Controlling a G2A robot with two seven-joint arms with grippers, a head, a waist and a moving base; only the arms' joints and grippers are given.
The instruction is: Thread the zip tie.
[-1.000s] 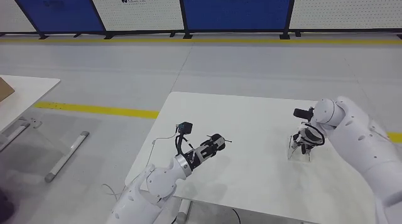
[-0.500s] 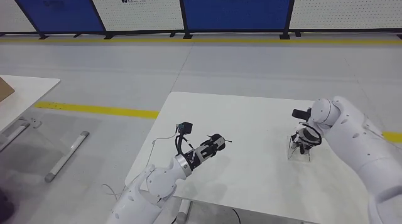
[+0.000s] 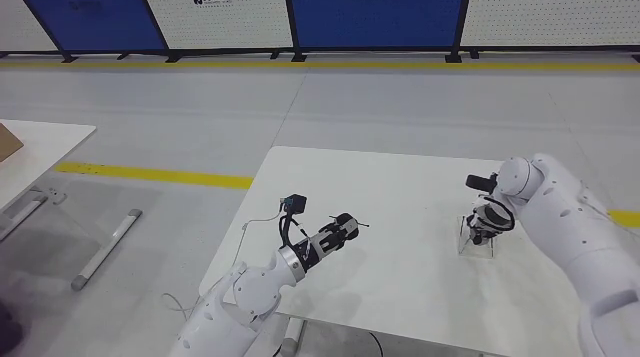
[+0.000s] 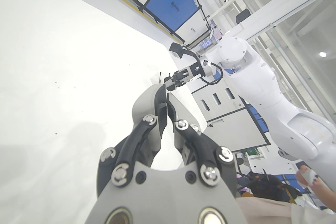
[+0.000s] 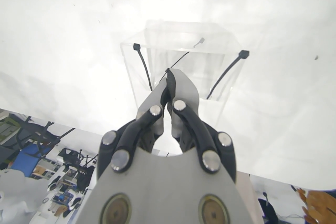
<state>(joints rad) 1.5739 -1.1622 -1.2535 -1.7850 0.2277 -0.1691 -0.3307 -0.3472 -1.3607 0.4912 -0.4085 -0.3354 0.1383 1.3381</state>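
A clear acrylic stand sits on the white table toward its right side. Two black zip ties run down its front corners, their heads at the top edge. My right gripper hovers just over the stand, shut on a third thin black zip tie whose tail reaches into the stand. My left gripper is shut and rests low near the table's left front. A short dark sliver pokes out past its tips in the top view; I cannot tell what it is.
Bare white tabletop lies between the two arms. The table's left and front edges are close to the left arm. Another table stands far left across the floor.
The right gripper has shifted slightly at the stand, and has just closed on the tie. The left arm has not moved.
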